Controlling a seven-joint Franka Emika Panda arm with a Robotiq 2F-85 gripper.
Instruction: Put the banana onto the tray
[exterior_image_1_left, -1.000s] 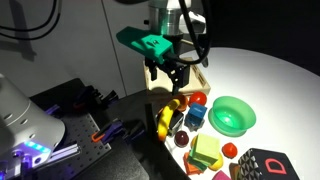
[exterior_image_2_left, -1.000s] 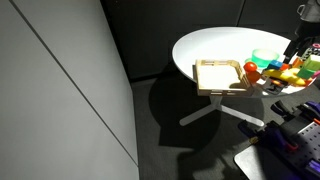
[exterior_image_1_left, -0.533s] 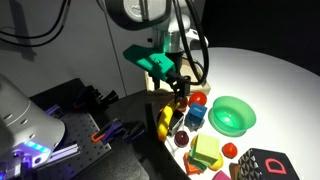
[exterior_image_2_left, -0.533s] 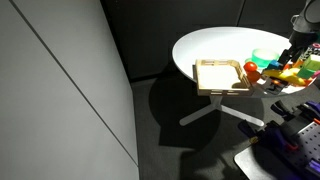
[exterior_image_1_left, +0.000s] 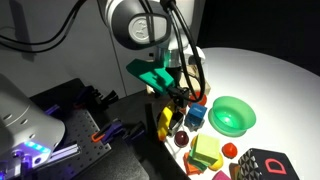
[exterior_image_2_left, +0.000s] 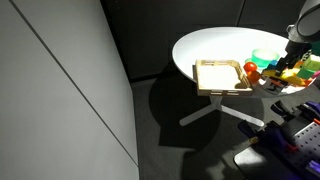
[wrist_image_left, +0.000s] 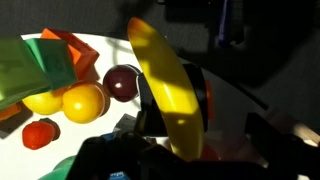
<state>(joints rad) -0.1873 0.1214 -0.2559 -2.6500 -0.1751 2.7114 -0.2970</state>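
Since the small curved yellow toy banana (wrist_image_left: 165, 90) looks light, stiff, slick, pinch its middle; your gripper (exterior_image_1_left: 180, 98) hangs released over it.

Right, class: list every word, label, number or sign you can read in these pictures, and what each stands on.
No text can be read.
Red marks on the black box: too small and blurred to read.
The banana, tray and bowl show no writing.
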